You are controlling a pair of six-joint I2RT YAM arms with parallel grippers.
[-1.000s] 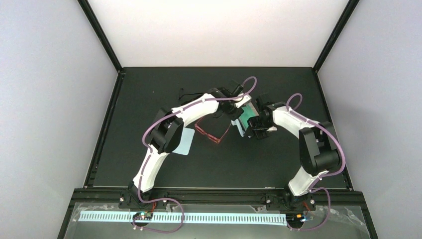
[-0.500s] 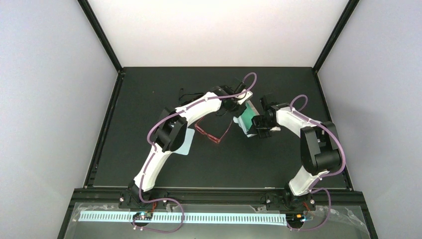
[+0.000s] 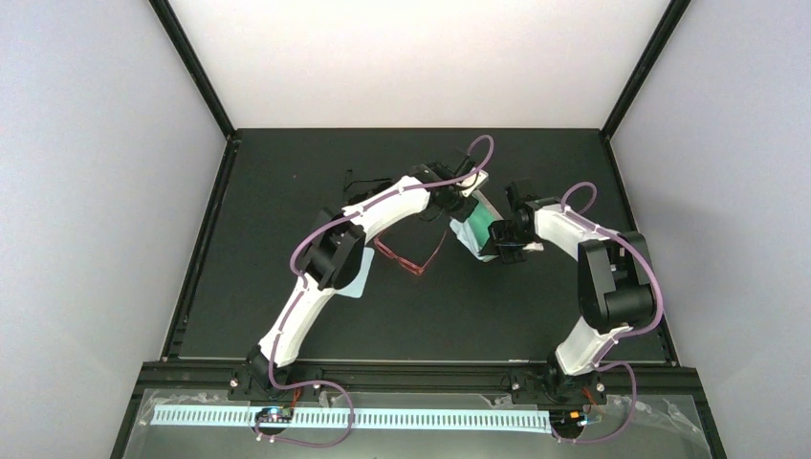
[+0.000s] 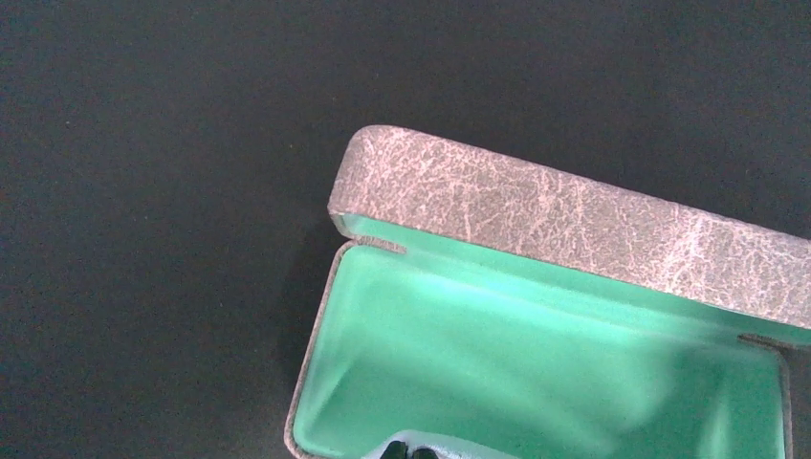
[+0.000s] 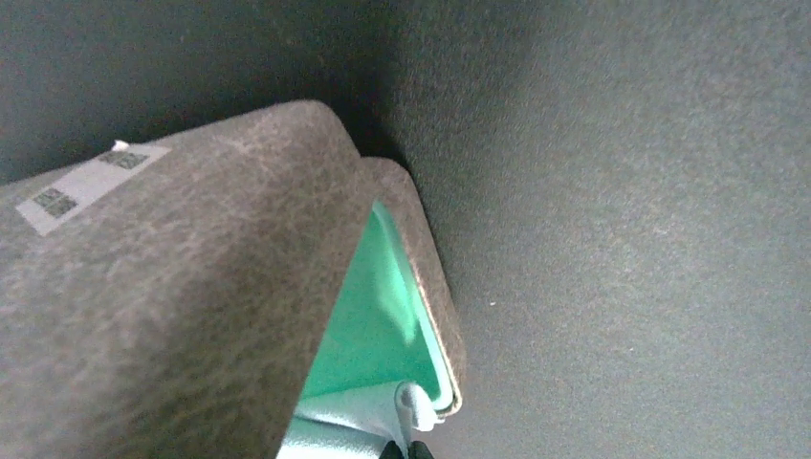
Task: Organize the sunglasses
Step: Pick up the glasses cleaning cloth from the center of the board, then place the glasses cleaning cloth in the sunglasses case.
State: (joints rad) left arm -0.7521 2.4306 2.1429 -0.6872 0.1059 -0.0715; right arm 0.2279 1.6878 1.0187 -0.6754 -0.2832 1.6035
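Since a second ago, a small drift: left arm's elbow inward toward mid-table, right gripper (image 3: 499,239) a little rightward and farther, glasses case (image 3: 475,228) carried along with it; no shift in the sunglasses (image 3: 411,256). Nearest the bases, a pale blue cloth (image 3: 359,277) flat on the black table (image 3: 430,316), partly under the left forearm. Just beyond it, the sunglasses, red-framed and unfolded, lying on the table between cloth and case, touched by neither gripper, not yet stowed. Next, the case with green lining upward and grey lid raised, seemingly kept so to leave the mouth free for the frame. At its near end, the right gripper, with its dark tips pinching a second pale blue cloth, folded and lying in the case. At the far end, the left gripper (image 3: 467,189) at the pale cloth over the open base; only dark tips at the bottom edge of the left wrist view, so cannot tell whether clamped or parted. Farthest, a black pair (image 3: 352,180) mostly hidden behind the left arm. Probable next need: one arm freed for the red pair
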